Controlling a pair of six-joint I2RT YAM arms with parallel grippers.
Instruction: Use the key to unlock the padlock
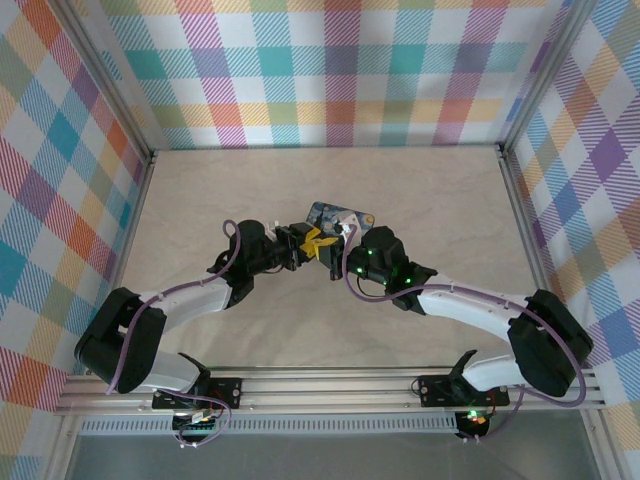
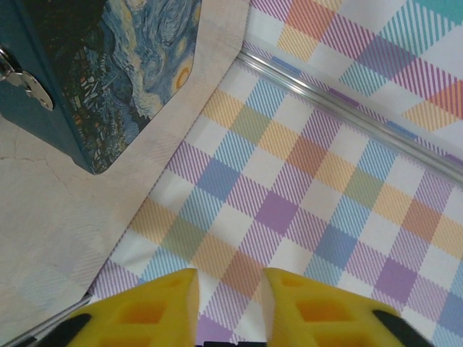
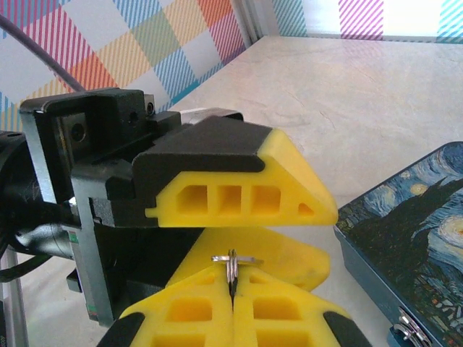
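My right gripper [image 3: 233, 278] is shut on the key; its silvery ring [image 3: 233, 259] sticks out above the closed yellow fingertips. Just beyond it my left gripper [image 3: 329, 238] faces sideways, its two yellow fingers [image 3: 239, 195] apart, one above the other. In the left wrist view the left gripper [image 2: 230, 296] is open with nothing between its fingers. A small blue piece with silvery metal, apparently the padlock [image 3: 400, 336], sits at the tin's front side, cut off by the frame. From above, both grippers [image 1: 318, 245] [image 1: 345, 240] meet just in front of the tin [image 1: 335, 213].
The dark-blue tin with the night-sky painting [image 3: 416, 231] lies just behind my grippers, its silvery latch [image 2: 25, 83] on the side wall. The beige table [image 1: 200, 200] stretches around, bounded by checked walls [image 2: 325, 181] and aluminium rails [image 1: 520, 200].
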